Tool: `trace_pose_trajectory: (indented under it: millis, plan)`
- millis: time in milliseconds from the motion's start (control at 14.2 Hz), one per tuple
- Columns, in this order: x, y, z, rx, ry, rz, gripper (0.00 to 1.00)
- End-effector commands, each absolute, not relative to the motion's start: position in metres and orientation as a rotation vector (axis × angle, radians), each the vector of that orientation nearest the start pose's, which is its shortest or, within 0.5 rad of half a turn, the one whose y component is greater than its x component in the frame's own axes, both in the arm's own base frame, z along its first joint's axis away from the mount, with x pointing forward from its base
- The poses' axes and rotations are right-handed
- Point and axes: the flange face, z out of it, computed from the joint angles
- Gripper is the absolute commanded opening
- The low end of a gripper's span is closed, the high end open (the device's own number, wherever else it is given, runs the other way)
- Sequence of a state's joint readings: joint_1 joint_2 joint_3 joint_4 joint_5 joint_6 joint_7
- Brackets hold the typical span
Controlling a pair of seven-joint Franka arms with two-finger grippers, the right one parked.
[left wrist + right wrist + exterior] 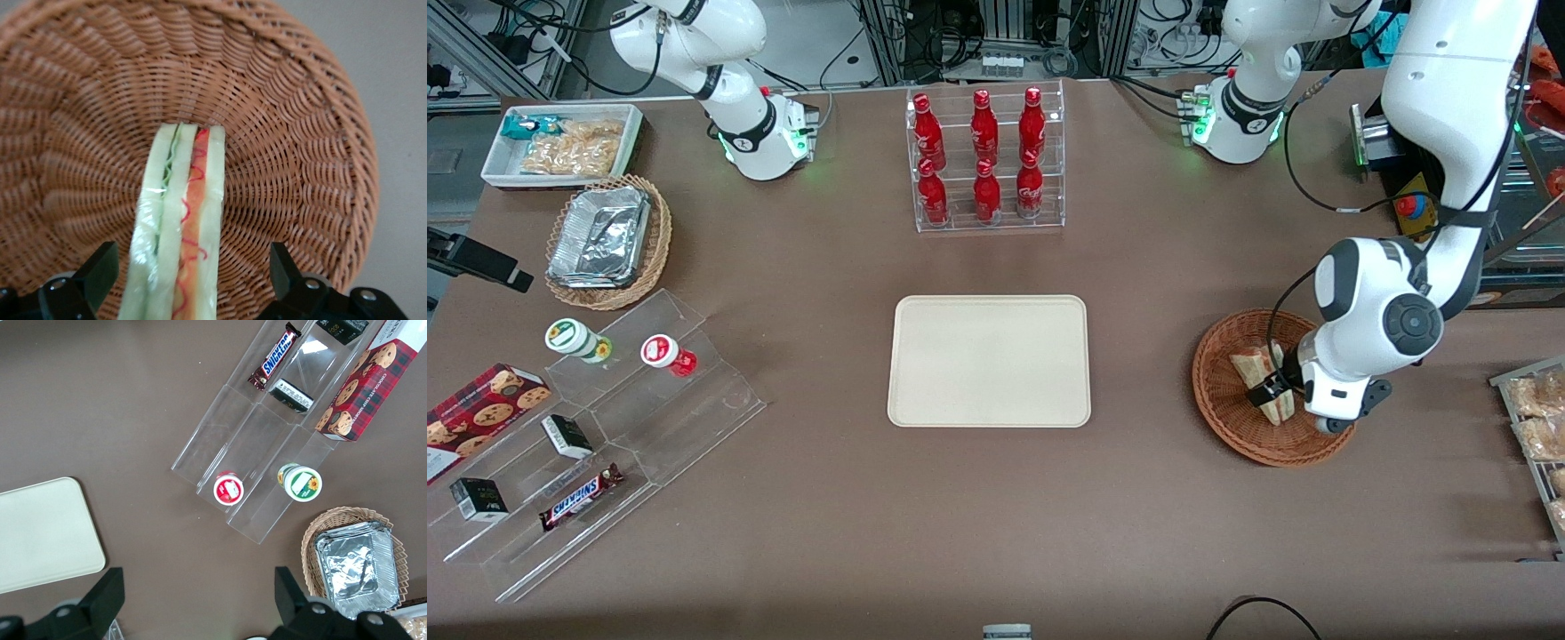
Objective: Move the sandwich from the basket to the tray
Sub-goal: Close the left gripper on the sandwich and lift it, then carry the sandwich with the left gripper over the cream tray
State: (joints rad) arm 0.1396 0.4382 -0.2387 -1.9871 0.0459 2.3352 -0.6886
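Sandwich [179, 227] standing on edge in the basket [1227, 413], between the spread, non-touching fingers of the gripper [190, 273].

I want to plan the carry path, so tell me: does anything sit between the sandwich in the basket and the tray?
Nothing visible does. The gripper is open astride the sandwich down in the basket. Only bare table lies between the basket and the tray, which holds nothing.
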Motion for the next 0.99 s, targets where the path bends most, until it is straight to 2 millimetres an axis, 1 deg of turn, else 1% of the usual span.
trace_pose_trajectory:
  millis: [0,71,141,282,353,424,494,565,635,706,776,847,918]
  plan:
    - [0.601,-0.062,0.231,-3.031,-0.906,0.158,0.63]
    - [0.599,-0.062,0.232,-3.029,-0.892,0.173,0.28]
    - [0.596,-0.061,0.234,-3.017,-0.882,0.211,0.09]
    - [0.599,-0.061,0.253,-3.040,-0.795,0.198,0.05]
    - [0.601,-0.061,0.270,-3.048,-0.752,0.194,0.05]
    - [0.605,-0.071,0.289,-3.053,-0.714,0.187,0.05]
    - [0.605,-0.087,0.310,-3.057,-0.660,0.180,0.05]
    - [0.603,-0.113,0.328,-3.076,-0.579,0.160,0.05]
    - [0.597,-0.158,0.343,-3.100,-0.477,0.135,0.05]
    - [0.591,-0.190,0.354,-3.114,-0.411,0.140,0.05]
    - [0.580,-0.221,0.357,-3.116,-0.318,0.182,0.05]
    - [0.562,-0.269,0.350,-3.138,-0.197,0.218,0.05]
    - [0.550,-0.311,0.347,-3.162,-0.096,0.235,0.05]
